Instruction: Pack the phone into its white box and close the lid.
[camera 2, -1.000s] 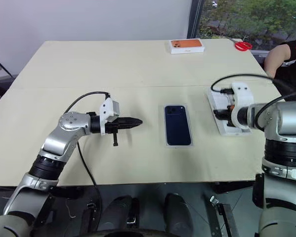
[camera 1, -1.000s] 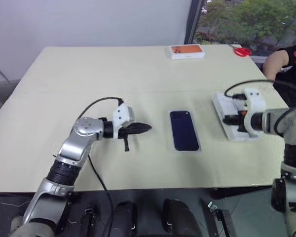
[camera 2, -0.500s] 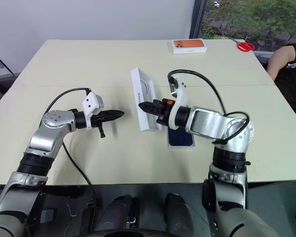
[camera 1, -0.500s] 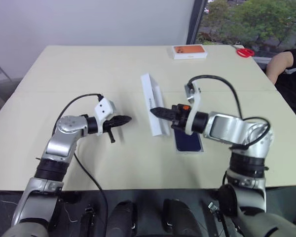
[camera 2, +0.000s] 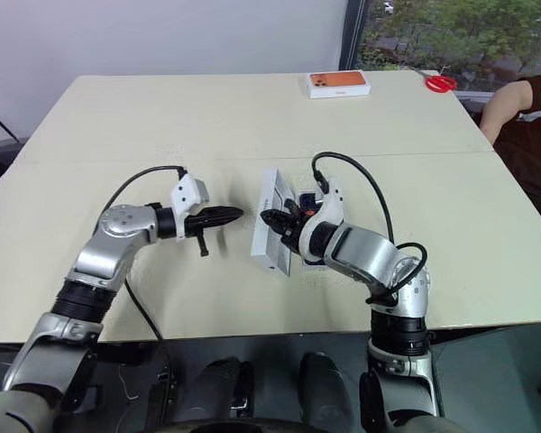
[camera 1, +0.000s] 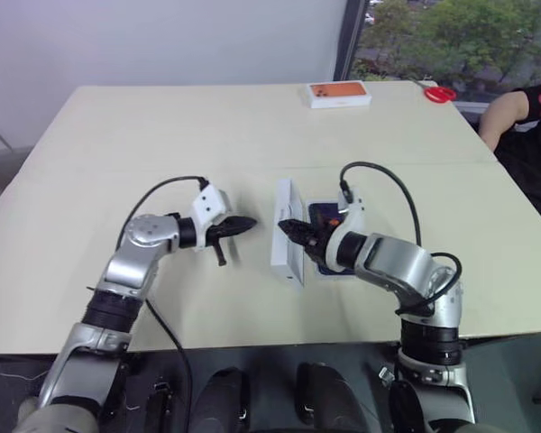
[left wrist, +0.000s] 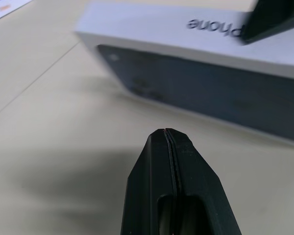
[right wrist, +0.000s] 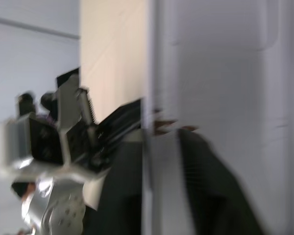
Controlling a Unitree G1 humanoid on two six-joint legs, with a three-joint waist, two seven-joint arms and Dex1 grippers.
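The lid (camera 1: 288, 236) stands up on one long edge at the table's middle, just left of the phone. Its printed dark blue face (left wrist: 206, 93) is turned toward my left gripper. My right gripper (camera 1: 293, 227) is at the lid's upper rim, reaching in from the right over the phone. The phone (camera 1: 322, 213) lies flat inside the thin pale rim of the white box (camera 1: 335, 273), mostly hidden under my right arm. My left gripper (camera 1: 246, 223) is shut and empty, pointing at the lid from a short gap to its left.
An orange-topped box (camera 1: 339, 94) sits at the table's far edge, with red scissors (camera 1: 441, 94) to its right. A person's arm (camera 1: 514, 113) shows past the far right corner. Bare tabletop (camera 1: 144, 144) lies to the left.
My right arm has carried the lid from the table's right side across the phone to its left, turning it up on edge. The left gripper has stayed shut near the same spot.
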